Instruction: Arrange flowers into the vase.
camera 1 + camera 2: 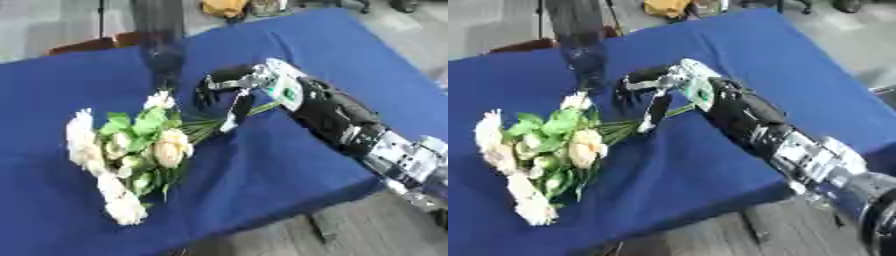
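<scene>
Largest, filling most of the frame: a table (367, 60) under a deep blue cloth, running askew from upper right to lower left, grey floor past its lower right edge.

Next, reaching in from the lower right corner toward centre: the black and silver right arm, ending in the right hand (229, 90) just above mid-frame. Fingers curled down over the green stems, a pale finger or thumb lying across them; probably closed on the stems, though blur leaves the actual contact uncertain. No left hand anywhere in view.

Left of centre, lying flat on the cloth: a bunch of cream and white artificial flowers with bright green leaves (131, 150), heads fanned toward the lower left, stems (206, 122) pointing up and right into the hand.

Upper centre, just beyond the topmost bloom: a tall, dark, translucent glass vase (162, 37), upright, near the hand but apart from it.

For doing this step well: secure the stems low, close to their ends, before any lift. Raise the bunch clear of the cloth, swing it until heads point up and stems down. Bring the stem ends over the vase mouth, centred, then lower straight. Keep the wrist clear of the narrow vase to avoid tipping it.
</scene>
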Controlling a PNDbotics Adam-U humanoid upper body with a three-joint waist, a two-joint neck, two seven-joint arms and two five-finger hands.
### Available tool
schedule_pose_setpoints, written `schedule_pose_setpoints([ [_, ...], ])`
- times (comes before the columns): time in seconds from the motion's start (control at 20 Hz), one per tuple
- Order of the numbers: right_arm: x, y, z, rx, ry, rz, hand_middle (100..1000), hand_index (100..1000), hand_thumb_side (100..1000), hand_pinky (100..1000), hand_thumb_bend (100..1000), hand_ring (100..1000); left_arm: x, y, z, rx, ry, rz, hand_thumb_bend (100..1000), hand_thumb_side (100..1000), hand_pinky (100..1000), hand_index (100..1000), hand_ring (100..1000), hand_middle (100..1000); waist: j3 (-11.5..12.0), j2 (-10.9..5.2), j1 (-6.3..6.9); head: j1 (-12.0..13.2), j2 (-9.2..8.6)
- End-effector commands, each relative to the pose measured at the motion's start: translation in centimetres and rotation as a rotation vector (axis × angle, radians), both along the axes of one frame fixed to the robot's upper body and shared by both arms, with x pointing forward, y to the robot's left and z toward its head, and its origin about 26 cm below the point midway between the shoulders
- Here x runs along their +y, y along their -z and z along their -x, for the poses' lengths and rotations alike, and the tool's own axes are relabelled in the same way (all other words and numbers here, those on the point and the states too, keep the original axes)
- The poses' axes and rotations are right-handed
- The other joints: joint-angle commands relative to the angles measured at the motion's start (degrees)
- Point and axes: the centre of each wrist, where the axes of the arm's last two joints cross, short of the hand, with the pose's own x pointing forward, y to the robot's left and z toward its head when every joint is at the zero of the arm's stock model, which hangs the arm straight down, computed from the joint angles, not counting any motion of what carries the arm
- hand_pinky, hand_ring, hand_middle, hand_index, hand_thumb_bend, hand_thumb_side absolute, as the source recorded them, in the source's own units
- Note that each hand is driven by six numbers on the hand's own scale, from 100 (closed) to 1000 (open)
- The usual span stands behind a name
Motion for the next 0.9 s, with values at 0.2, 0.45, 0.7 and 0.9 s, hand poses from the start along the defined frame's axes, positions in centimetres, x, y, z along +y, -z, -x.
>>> schedule_pose_setpoints([
  [0.2,-0.18,-1.22,-0.32,0.076,-0.36,0.297,759,663,377,539,547,625,0.19,-0.71,0.05,-0.027,-0.001,-0.004,312,958,530,818,552,609,0.0,0.15,0.96,0.0,0.27],
  [0.45,-0.06,-1.09,-0.35,0.077,-0.36,0.305,760,663,367,538,535,623,0.19,-0.68,0.06,-0.026,0.0,-0.003,311,960,530,818,551,609,0.1,0.24,1.09,0.0,0.27],
  [0.7,0.11,-1.03,-0.39,0.076,-0.361,0.319,762,662,363,536,527,621,0.19,-0.68,0.07,-0.026,-0.001,-0.002,310,960,530,818,551,609,0.1,0.28,1.18,0.0,0.27],
  [0.9,0.29,-0.92,-0.44,0.076,-0.362,0.33,764,660,362,534,523,618,0.18,-0.65,0.07,-0.025,-0.001,0.0,310,960,531,818,551,609,0.2,0.29,1.25,-0.1,0.27],
])
